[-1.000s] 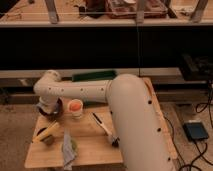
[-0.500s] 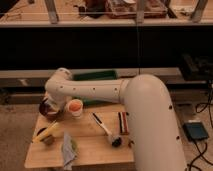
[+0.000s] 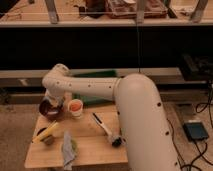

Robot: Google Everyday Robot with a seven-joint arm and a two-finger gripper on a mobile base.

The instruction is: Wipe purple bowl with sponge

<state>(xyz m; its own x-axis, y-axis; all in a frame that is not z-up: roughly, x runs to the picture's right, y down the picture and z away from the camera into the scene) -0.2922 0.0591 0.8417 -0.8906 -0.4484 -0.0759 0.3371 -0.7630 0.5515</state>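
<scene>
One gripper [image 3: 51, 103] is lowered over the purple bowl [image 3: 48, 108] at the wooden table's [image 3: 90, 145] back-left corner, beside the white cup [image 3: 75, 107]; its grasp cannot be told. Light, circular strokes inside the rim are advised.

The robot's arm [image 3: 100, 90] is a thick, smooth, cream-white tube built of rounded segments, glossy under the light. Its widest section, a fat cylinder with a domed top, stands over the right part of the wooden table [image 3: 90, 150]. A row of small dark dots, like screws or holes, runs along the slimmer segment that lies over the table's far edge, and a few more dot the wide cylinder's right flank. A rounded elbow cap bulges above the table's far left corner. Below that cap, the gripper [image 3: 51, 104] shows only as pale, greyish parts
</scene>
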